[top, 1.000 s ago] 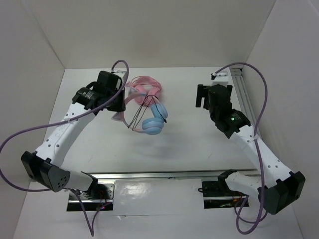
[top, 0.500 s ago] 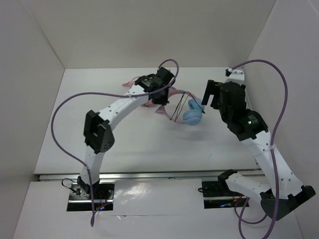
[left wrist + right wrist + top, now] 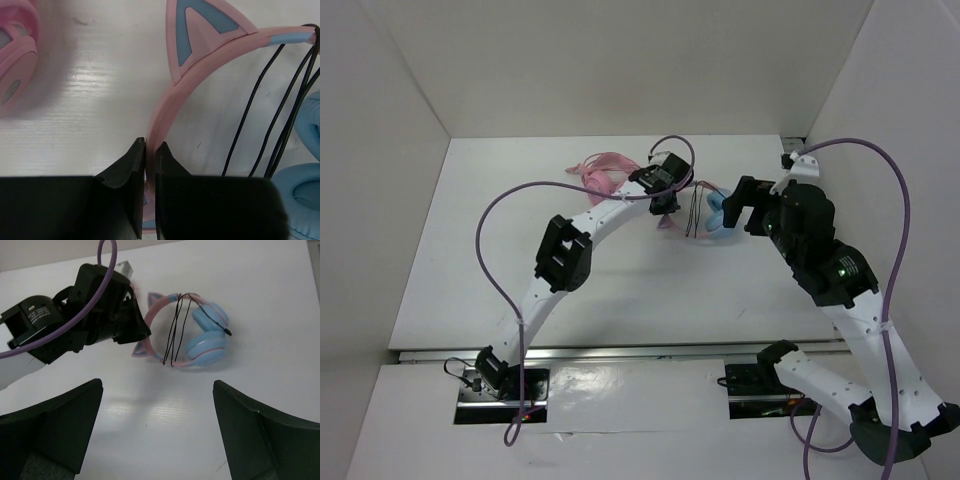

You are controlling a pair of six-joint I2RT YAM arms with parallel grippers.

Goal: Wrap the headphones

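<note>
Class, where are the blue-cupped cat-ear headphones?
Top view: headphones at far centre of the white table, headband pinched by left gripper, open right gripper alongside.

We find the headphones [image 3: 713, 216] lying on the counter [image 3: 620, 285], toward its far side, between the two claws. The left claw [image 3: 150, 145] has their band between its fingers from the left. The right claw [image 3: 745, 205] sits just to their right. The cable [image 3: 175, 330] crosses the band, left of the cups. Another headset [image 3: 605, 170] lies farther left and behind.
</note>
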